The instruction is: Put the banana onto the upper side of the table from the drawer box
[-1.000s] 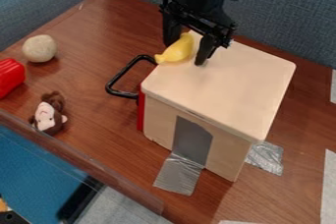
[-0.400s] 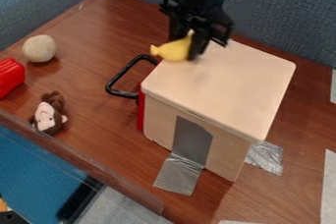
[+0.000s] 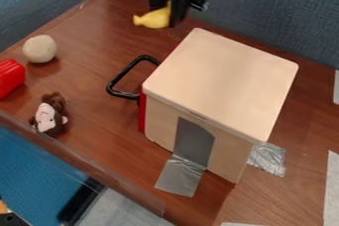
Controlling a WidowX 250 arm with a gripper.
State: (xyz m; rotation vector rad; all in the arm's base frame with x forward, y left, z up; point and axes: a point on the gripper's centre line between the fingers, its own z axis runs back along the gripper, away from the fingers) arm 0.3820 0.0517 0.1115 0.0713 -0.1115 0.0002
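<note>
We'd tag this as a robot lab, going by blue-grey fabric partitions (image 3: 278, 12) around a wood-look tabletop (image 3: 92, 76), a wooden box (image 3: 222, 81) with silver tape (image 3: 180, 176) at its base, a plush monkey (image 3: 47, 116) and a black robot gripper (image 3: 167, 16).

"Where's the banana (image 3: 153, 19)?"
"Held in the gripper (image 3: 165, 16)."
"And the wooden drawer box (image 3: 222, 81)?"
"Below and right of the gripper in view, its black handle (image 3: 123, 74) more directly below."
"Anything left of the gripper?"
"A pale ball (image 3: 39, 49), a red object (image 3: 9, 77) and, lower down, a monkey plush (image 3: 47, 115), all on the table (image 3: 89, 56)."
</note>
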